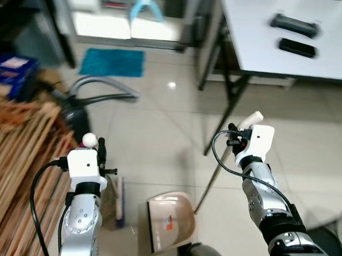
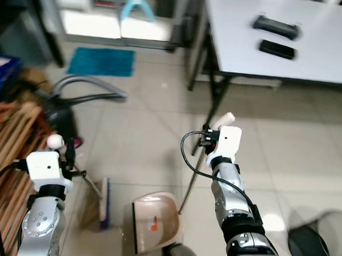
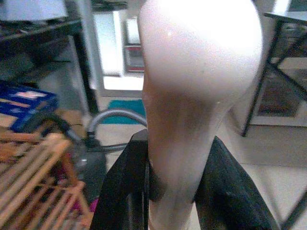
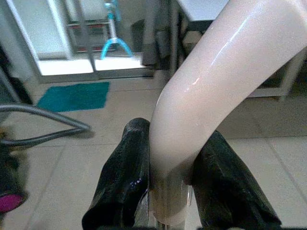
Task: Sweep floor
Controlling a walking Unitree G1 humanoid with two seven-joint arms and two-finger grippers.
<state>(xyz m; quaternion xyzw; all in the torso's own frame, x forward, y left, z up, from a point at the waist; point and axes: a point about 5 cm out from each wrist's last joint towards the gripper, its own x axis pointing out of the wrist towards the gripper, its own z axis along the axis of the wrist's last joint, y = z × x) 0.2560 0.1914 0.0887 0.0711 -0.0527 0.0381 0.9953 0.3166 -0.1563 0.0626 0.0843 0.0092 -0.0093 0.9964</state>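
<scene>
1. Gripping is seen on both sides: the left gripper (image 3: 170, 191) is clamped on the pale, rounded top of the broom handle (image 3: 192, 96), black fingers (image 3: 122, 187) pressed against either side of it.
2. The broom head (image 1: 118, 202) is set on the tiled floor (image 1: 159, 123) at the near left, just beside the dustpan.
3. The right gripper (image 4: 170, 191) is closed around the cream, bent grip of the dustpan handle (image 4: 216, 86), whose thin dark shaft (image 1: 211, 180) slants down to the near floor.
4. The beige dustpan (image 1: 167, 220) is seen resting on the tiles between the two arms, near the robot.
5. A stack of wooden slats (image 1: 18, 164) is seen on the left, with a grey vacuum hose (image 1: 103, 88) curled beyond it.
6. Farther off, a teal mat (image 1: 111, 62) is laid by the doorway.
7. On the right, a white table (image 1: 281, 42) is topped by two dark objects (image 1: 295, 32).
</scene>
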